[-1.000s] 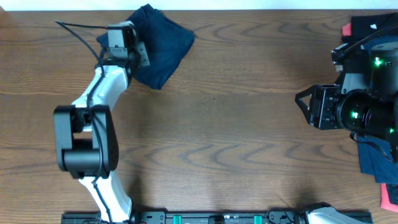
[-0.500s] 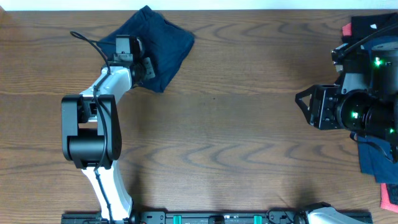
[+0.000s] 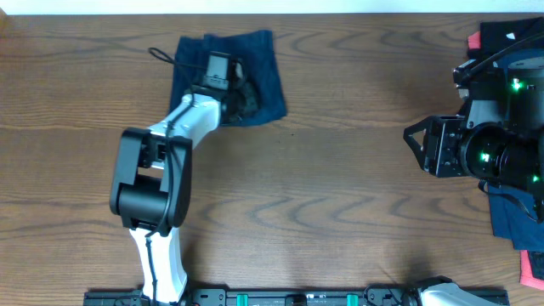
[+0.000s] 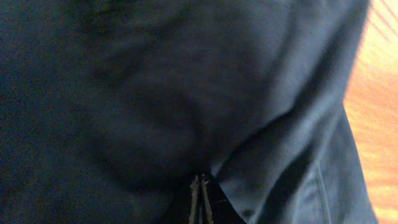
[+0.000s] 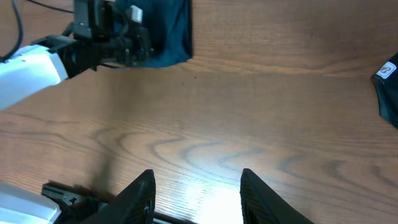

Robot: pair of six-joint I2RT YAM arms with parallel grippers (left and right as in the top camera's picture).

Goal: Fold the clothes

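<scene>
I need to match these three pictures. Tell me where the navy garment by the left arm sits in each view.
Overhead: the navy garment lies at the top, left of centre, partly under the left arm.
Left wrist: it fills nearly the whole frame, with bare table only at the right edge.
Right wrist: top left, behind the left arm.
Shared landmark: the left gripper, shut on the garment.

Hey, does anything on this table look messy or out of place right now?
Nothing looks spilled or damaged. The navy garment left of centre lies rumpled, pinched in the left gripper. At the right edge, a loose heap of clothes, red, black and navy, sits partly under the right arm.
</scene>
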